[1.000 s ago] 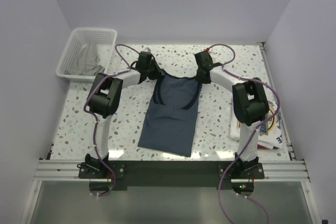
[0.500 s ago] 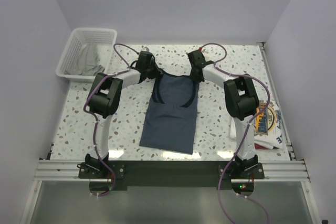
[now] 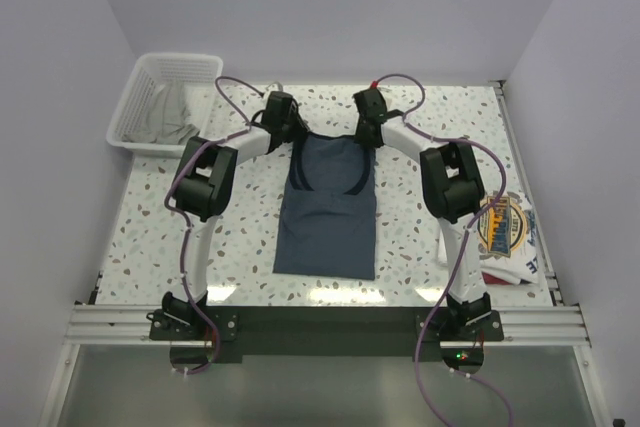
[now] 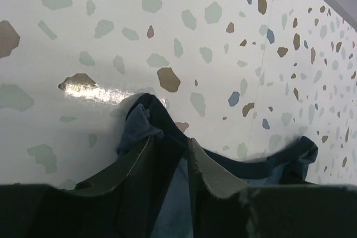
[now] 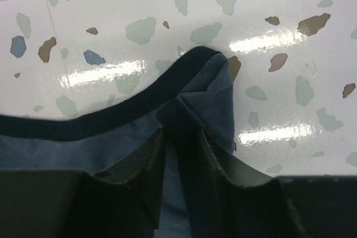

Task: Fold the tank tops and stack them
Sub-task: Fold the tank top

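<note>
We see the slate-blue tank top (image 3: 330, 217) lying flat in the middle of the terrazzo table (image 3: 150, 227), between the 2 arms. Its long axis runs from the near edge to the far side, and the garment sits almost square to the table. The shoulder straps and scooped neckline point away from the arm bases, and the straight hem lies closest to them. The left gripper (image 4: 170, 143) is opening at the bunched end of the left strap (image 4: 146, 121), its 2 fingers still around navy-trimmed cloth just above the tabletop. The right gripper (image 5: 179, 135) is likewise opening at the right strap (image 5: 206, 82), with a fold of blue fabric still between its fingers. Both straps sit at the far end of the garment, roughly level with each other. The white tank top (image 3: 505, 232), round graphic up, lies crumpled at the table's right edge, well apart from the blue one. A white mesh basket (image 3: 127, 112) holding grey cloth (image 3: 170, 112) stands at the far left corner.
</note>
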Motion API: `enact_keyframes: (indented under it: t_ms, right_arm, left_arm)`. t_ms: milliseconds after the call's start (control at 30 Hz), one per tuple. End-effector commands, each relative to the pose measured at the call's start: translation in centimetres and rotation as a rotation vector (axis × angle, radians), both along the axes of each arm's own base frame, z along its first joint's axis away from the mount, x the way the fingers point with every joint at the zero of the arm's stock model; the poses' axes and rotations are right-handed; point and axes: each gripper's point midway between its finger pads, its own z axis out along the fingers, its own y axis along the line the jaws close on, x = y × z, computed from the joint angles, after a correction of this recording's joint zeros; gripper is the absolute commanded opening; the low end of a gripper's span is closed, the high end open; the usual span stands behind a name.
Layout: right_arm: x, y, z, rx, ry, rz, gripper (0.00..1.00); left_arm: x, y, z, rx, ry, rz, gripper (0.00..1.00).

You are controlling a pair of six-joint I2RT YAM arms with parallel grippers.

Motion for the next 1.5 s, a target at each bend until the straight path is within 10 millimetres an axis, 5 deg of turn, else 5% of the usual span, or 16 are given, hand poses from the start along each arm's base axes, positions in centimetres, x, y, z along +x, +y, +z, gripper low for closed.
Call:
enact_keyframes:
  t_ms: [0,267,567,667,733,800,867,900,967,1000,1033,1067,1100,1200,1300,1467]
  right_arm:
    - [1.3,-0.1,1.6,-0.009,-0.051,0.022,0.35]
    - [2.6,-0.2,7.7,0.013,-0.170,0.027,0.47]
    - [2.3,-0.1,10.9,0.049,-0.210,0.027,0.48]
    - [1.2,-0.3,11.8,0.058,-0.205,0.027,0.48]
    - [-0.1,-0.7,12.6,0.072,-0.196,0.014,0.48]
    - [-2.5,-1.0,11.2,0.091,-0.132,0.013,0.48]
    - [-5.0,-1.0,12.4,0.138,-0.119,0.026,0.47]
    - [-7.6,-1.3,10.4,0.141,-0.057,0.023,0.47]
    - [-10.8,-1.6,12.0,0.170,-0.075,0.043,0.47]
    - [-13.8,-1.9,9.4,0.158,-0.005,0.050,0.47]
    - [-15.4,-2.0,9.0,0.163,0.013,0.060,0.47]
    - [-17.2,-1.9,10.4,0.195,-0.011,0.082,0.47]
    - [-20.4,-1.7,8.1,0.189,0.060,0.106,0.47]
    - [-26.9,-1.0,6.6,0.239,0.131,0.150,0.47]
    - [-31.7,-1.5,4.7,0.275,0.189,0.149,0.47]
    - [-36.3,-2.0,2.9,0.336,0.269,0.151,0.46]
  left_arm:
    - [2.4,-0.3,2.9,0.001,-0.125,-0.008,0.36]
    - [3.4,-0.8,8.9,-0.010,-0.291,-0.050,0.50]
    - [3.2,-0.9,14.2,-0.044,-0.392,-0.104,0.61]
    - [1.8,-0.2,15.0,-0.046,-0.374,-0.084,0.62]
    - [0.2,0.9,13.7,-0.035,-0.310,-0.043,0.62]
    - [-2.0,1.9,14.3,-0.052,-0.258,0.001,0.61]
    - [-6.0,3.6,10.3,0.005,-0.093,0.064,0.59]
    - [-7.8,3.8,11.7,0.010,-0.091,0.075,0.59]
    - [-12.9,5.8,8.0,0.082,0.037,0.129,0.59]
    - [-15.3,5.4,9.6,0.073,0.017,0.117,0.59]
    - [-18.4,6.1,7.0,0.113,0.080,0.109,0.60]
    - [-20.7,6.8,7.7,0.125,0.087,0.121,0.61]
    - [-22.9,6.3,7.1,0.146,0.108,0.093,0.62]
    - [-29.9,7.8,3.4,0.197,0.207,0.035,0.64]
    - [-34.2,7.7,2.6,0.167,0.247,-0.044,0.64]
    - [-38.0,8.3,2.0,0.138,0.305,-0.090,0.63]
